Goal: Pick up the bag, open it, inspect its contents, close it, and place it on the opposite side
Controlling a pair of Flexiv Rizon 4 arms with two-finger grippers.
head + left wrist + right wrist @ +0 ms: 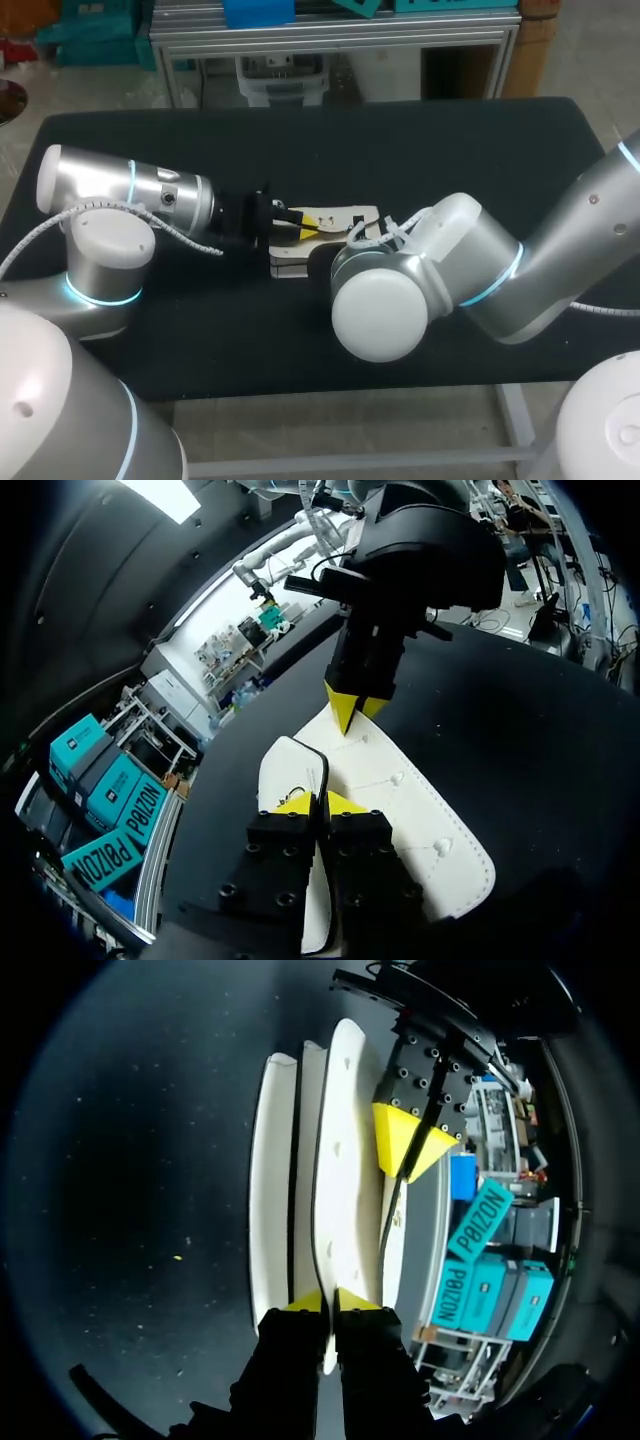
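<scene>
One bag (400, 810), white, on the table (450, 150), and two end effectors. My left end effector (320, 802) is pinched nearly closed on one bag edge. My right end effector (328, 1300) is pinched the same way on the opposite edge, and the bag lies between them.

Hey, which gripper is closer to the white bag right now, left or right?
Neither, it's a tie. The left gripper is shut on a thin edge at one end of the bag, and the right gripper is shut on the opposite end.
</scene>
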